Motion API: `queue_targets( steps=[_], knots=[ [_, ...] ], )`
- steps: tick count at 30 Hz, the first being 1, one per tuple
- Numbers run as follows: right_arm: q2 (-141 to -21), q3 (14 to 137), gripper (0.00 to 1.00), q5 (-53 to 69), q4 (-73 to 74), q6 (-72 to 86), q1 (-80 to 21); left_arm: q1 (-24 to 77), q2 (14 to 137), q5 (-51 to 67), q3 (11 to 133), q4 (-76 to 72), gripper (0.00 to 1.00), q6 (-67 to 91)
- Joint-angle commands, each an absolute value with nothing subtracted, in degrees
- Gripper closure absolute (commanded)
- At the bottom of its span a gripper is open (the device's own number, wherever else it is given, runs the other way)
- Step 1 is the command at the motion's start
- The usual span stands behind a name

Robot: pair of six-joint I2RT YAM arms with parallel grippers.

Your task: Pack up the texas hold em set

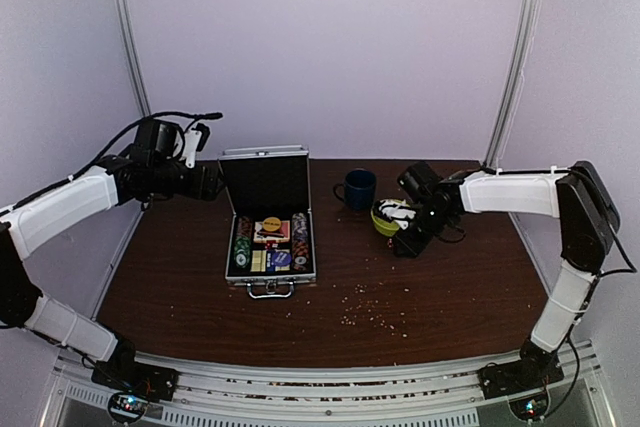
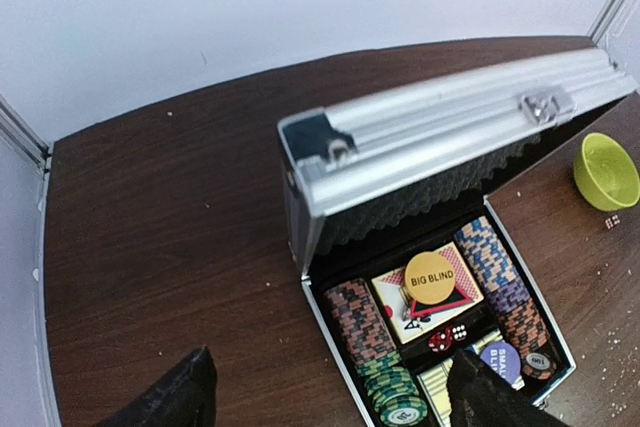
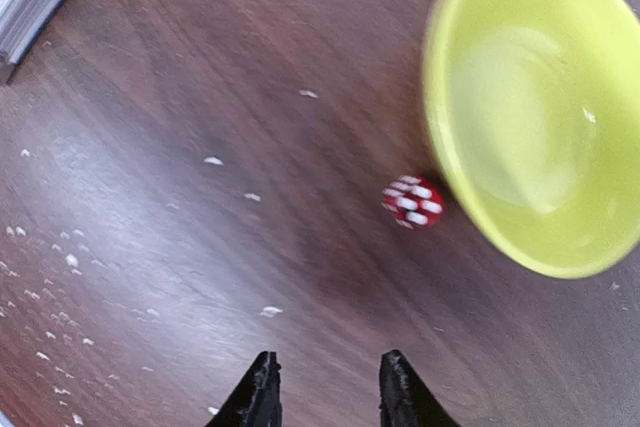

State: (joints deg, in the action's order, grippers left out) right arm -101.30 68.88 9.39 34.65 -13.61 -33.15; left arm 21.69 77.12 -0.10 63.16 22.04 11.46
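The silver briefcase (image 1: pixel 247 275) stands open mid-table, lid (image 1: pixel 265 179) upright. Its black inside holds rows of poker chips (image 2: pixel 362 317), a red card box (image 2: pixel 398 297) under a yellow "BIG BLIND" disc (image 2: pixel 431 277), and two tiny red dice (image 2: pixel 449 338). My left gripper (image 1: pixel 205 182) hovers to the left of the lid, open and empty; in the left wrist view the left gripper (image 2: pixel 330 392) has its fingers far apart over the case's left edge. One red die (image 3: pixel 412 202) lies on the table against the yellow-green bowl (image 3: pixel 530 107). My right gripper (image 3: pixel 328 362) is a little short of the die, open with nothing between its fingers.
A dark blue mug (image 1: pixel 357 189) stands behind the bowl (image 1: pixel 385 218), to the right of the case. Pale crumbs (image 1: pixel 375 312) are scattered over the brown table in front. White walls close in the back and sides.
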Motion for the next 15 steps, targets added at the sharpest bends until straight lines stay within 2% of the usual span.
queue_targets(
  steps=[1, 15],
  knots=[
    [-99.0, 66.5, 0.59, 7.3, 26.7, -8.1, -29.1, 21.2, 76.1, -3.4, 66.7, 23.0, 0.19, 11.9],
    [-105.3, 68.6, 0.53, 12.5, 22.3, 6.5, -28.4, 21.2, 78.5, -4.1, 62.8, 19.9, 0.19, 10.0]
  ],
)
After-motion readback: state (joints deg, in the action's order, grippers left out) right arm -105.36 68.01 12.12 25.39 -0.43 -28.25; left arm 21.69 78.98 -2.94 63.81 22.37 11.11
